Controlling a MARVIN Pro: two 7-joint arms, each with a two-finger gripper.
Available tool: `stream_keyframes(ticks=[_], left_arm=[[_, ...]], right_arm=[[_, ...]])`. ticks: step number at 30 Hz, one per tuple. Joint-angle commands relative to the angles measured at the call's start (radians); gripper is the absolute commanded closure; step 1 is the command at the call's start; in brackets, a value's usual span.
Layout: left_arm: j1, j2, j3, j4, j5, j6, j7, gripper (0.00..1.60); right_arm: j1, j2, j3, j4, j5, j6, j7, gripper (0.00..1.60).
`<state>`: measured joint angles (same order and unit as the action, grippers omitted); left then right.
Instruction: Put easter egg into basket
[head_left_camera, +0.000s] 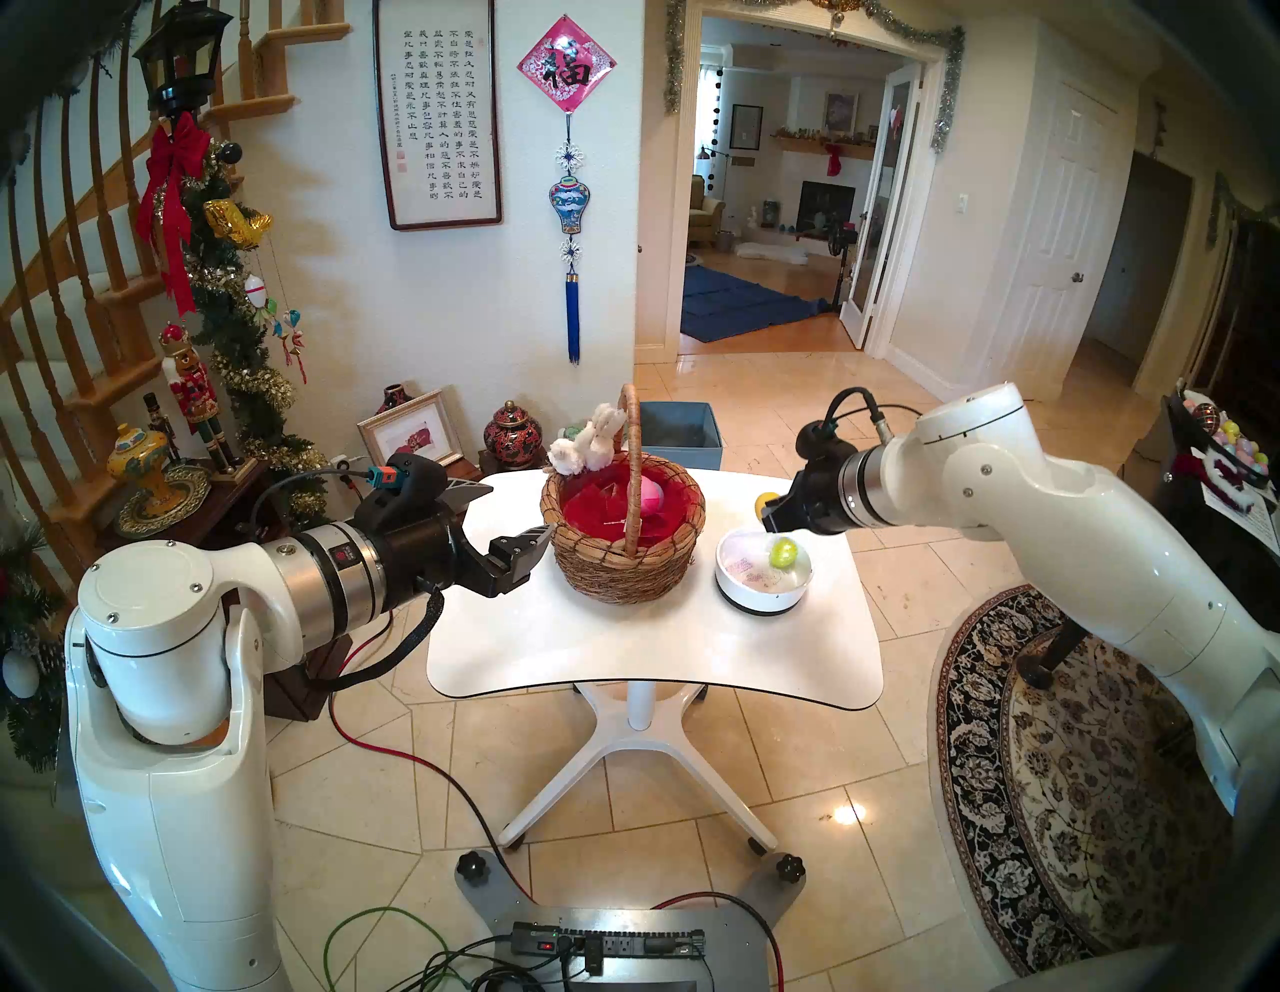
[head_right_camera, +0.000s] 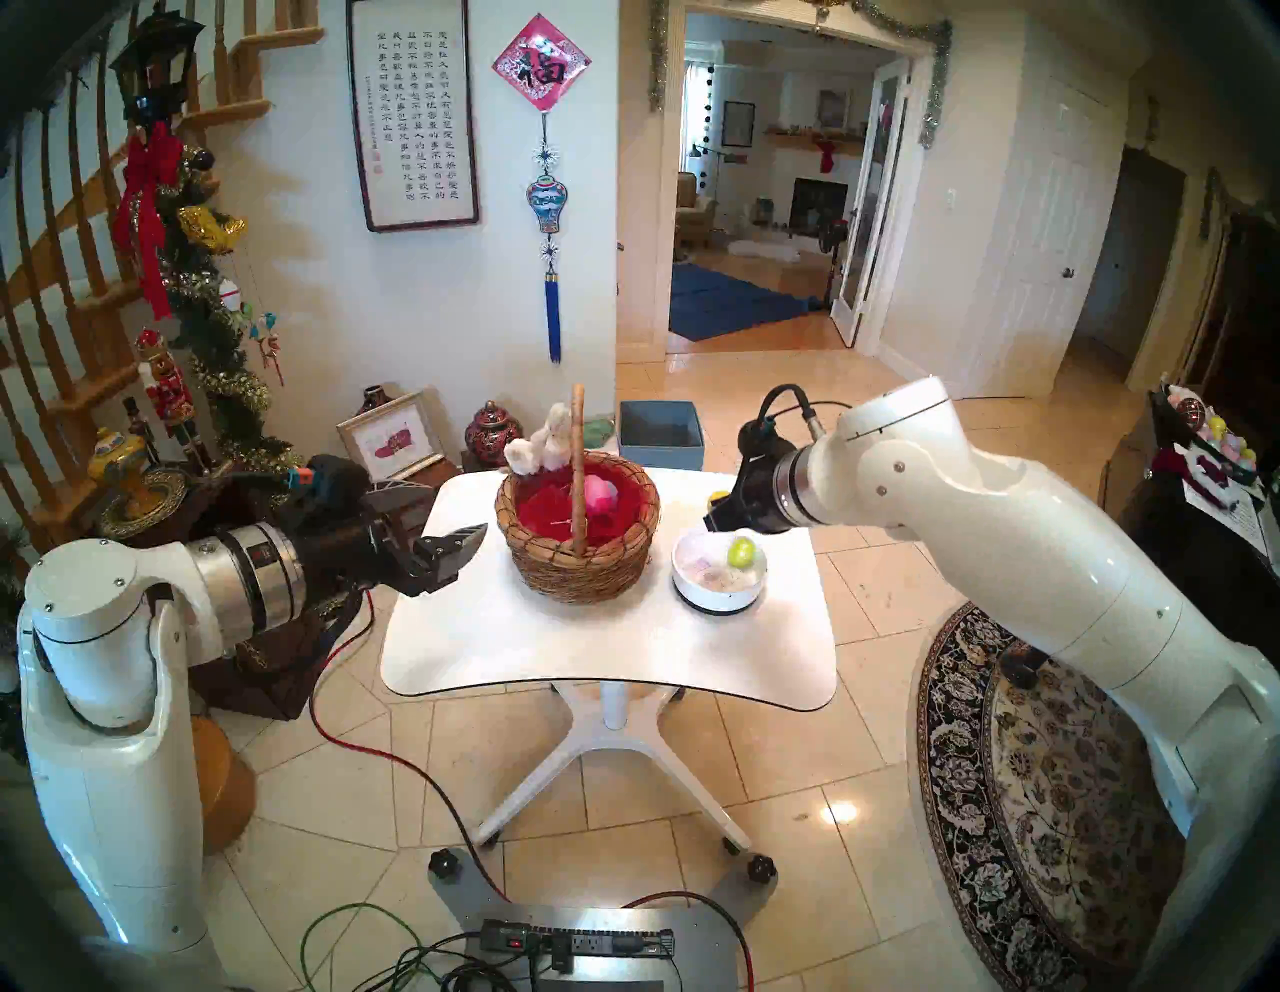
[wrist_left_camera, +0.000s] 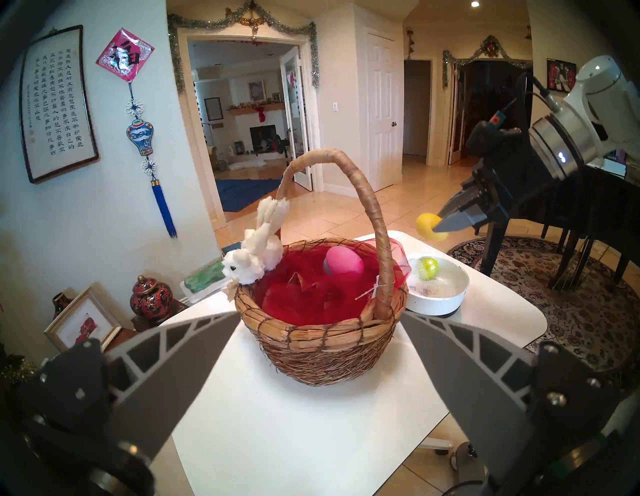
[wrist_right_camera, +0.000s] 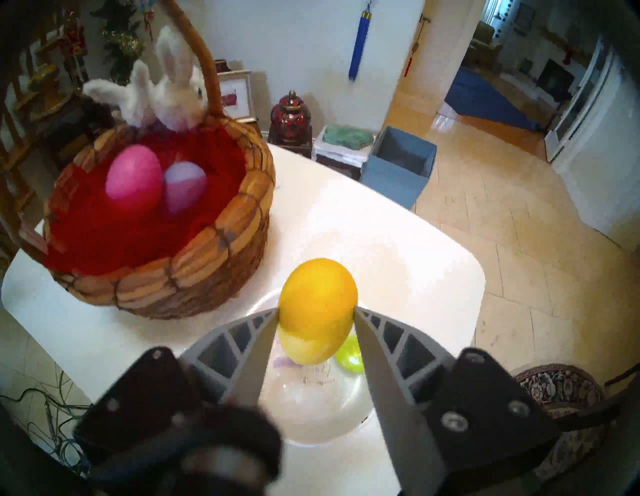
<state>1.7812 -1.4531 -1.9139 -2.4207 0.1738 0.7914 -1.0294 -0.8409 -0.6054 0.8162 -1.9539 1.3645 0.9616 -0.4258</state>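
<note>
The right gripper is squeezing a yellow egg between its two fingers, up in the air over the white bowl. A shiny green egg sits in that bowl, near the right edge of the white table. The basket stands in the middle of the table, toward the far edge, with a pink egg and a pale purple egg on its red lining. The left gripper waits by the table's left edge, fingers wide apart, holding nothing.
</note>
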Motion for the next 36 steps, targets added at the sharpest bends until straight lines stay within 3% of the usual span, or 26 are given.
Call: stream_keyframes(ticks=[1, 11, 19, 36], left_arm=[[-0.004, 0.001, 0.002, -0.005, 0.000, -0.001, 0.001, 0.00], [-0.004, 0.001, 0.002, -0.005, 0.000, -0.001, 0.001, 0.00], [-0.004, 0.001, 0.002, -0.005, 0.000, -0.001, 0.001, 0.00], [-0.004, 0.001, 0.002, -0.005, 0.001, -0.001, 0.001, 0.00]], right_arm=[[0.097, -0.040, -0.003, 0.026, -0.043, -0.002, 0.061, 0.80], [0.182, -0.112, -0.070, 0.092, -0.140, -0.002, 0.199, 0.77], [0.233, -0.164, -0.115, 0.141, -0.210, -0.047, 0.297, 0.73], [0.289, -0.194, -0.196, 0.229, -0.349, -0.223, 0.531, 0.70]])
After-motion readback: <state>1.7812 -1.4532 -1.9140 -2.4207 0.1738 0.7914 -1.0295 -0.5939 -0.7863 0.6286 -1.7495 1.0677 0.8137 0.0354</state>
